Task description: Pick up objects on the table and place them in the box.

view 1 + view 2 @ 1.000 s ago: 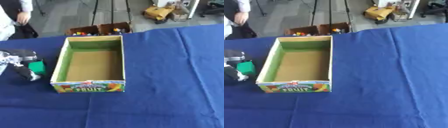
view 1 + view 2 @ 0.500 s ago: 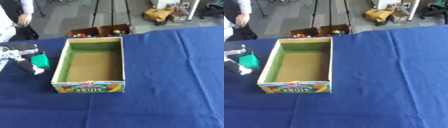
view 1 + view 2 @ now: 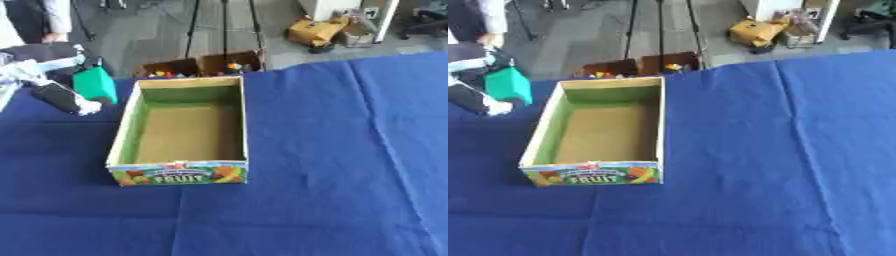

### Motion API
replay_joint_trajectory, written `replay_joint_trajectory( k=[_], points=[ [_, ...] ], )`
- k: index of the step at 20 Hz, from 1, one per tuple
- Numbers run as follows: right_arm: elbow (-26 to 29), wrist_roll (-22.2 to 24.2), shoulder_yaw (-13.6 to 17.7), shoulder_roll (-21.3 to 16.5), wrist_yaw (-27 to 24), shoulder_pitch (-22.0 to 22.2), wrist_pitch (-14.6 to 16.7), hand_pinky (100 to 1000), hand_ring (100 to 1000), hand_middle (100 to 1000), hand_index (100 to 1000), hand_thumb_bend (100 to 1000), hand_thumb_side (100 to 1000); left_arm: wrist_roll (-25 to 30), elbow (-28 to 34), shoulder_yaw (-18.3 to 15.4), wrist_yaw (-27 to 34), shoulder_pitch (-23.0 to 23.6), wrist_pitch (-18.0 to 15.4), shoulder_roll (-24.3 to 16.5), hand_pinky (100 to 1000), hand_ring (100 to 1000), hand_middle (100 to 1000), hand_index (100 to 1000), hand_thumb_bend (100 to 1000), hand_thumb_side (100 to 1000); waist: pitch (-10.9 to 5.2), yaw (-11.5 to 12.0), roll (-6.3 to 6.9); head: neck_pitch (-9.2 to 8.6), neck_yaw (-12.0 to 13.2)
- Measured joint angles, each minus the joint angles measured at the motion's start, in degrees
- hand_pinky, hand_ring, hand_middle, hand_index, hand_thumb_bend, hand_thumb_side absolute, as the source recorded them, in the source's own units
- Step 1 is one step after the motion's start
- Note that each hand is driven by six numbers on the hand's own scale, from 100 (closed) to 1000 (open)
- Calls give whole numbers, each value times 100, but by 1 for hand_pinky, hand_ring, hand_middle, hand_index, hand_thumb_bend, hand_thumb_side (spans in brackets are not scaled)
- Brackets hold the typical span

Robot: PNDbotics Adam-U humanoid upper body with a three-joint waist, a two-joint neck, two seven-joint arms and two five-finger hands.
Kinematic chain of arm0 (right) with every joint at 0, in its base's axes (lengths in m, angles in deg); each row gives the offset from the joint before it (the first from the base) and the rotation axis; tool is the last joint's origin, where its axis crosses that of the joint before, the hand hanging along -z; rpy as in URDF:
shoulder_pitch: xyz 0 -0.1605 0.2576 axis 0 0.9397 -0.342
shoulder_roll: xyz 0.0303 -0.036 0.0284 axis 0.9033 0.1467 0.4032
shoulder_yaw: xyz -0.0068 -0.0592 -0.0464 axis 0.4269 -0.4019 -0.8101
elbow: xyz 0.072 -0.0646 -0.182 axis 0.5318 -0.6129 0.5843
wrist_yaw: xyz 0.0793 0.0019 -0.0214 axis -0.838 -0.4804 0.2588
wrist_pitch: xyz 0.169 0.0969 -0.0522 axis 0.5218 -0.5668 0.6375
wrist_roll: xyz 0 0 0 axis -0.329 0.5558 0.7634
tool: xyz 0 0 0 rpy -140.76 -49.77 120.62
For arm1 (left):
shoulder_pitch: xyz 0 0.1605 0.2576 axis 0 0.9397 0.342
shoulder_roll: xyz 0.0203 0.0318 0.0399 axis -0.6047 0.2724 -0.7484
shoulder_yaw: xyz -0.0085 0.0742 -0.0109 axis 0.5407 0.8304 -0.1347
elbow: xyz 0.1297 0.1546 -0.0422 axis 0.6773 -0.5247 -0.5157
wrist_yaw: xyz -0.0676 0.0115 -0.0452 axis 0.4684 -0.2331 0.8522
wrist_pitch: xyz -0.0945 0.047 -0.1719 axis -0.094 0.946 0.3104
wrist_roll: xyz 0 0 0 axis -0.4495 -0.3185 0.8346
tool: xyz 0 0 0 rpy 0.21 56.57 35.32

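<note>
At about nine to ten o'clock from the box, just off its far-left corner and raised clear of the blue cloth, you have one green block (image 3: pixel 94 84) in your left hand (image 3: pixel 54 85). The fingers curl around it, with a dark thumb tipped in white angling down below it toward the cloth. The block looks roughly upright and about as wide as it is tall, though its edges are soft, so its exact tilt is hard to judge.

The relation that matters: the open box (image 3: pixel 126 135) lies toward three to four o'clock from the block, its near wall just beside the hand. The box's long axis runs from six to twelve o'clock, away from you, with the printed "FRUIT" panel on the end facing you. By my reading, a short carry sideways over the left wall would put the block above the brown floor, and that wall is the part to clear.

Your left hand is the only hand near the box; your right hand does not appear in either view.

Counts: one green block, one box on the table, nothing visible inside it. One blue tablecloth (image 3: pixel 350 160) covers the table, and no other loose objects show on it. Beyond the far edge, at twelve o'clock, two brown crates (image 3: pixel 203 65) sit on the floor holding small coloured items.
</note>
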Motion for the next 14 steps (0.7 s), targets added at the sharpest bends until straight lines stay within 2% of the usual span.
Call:
replay_joint_trajectory(
  k=[5, 9, 14],
  points=[
    [0, 1, -2, 9, 0, 42, -4, 732, 758, 530, 731, 100, 714, 65, 467, 99, 210, -171, 40, 40, 100, 344, 490, 707, 100, 323, -73, 1, 46, 2, -4],
    [0, 11, -30, 41, -1, 46, -14, 732, 758, 531, 731, 100, 704, 172, 773, 275, 282, -307, 67, 242, 100, 352, 497, 711, 100, 322, -111, -28, 74, 3, -2],
    [0, 26, -41, 58, -19, 47, -28, 732, 758, 531, 731, 100, 697, 386, 720, 513, 200, -475, 46, 628, 105, 355, 504, 713, 100, 325, -140, -92, 91, 1, 26]
  ],
)
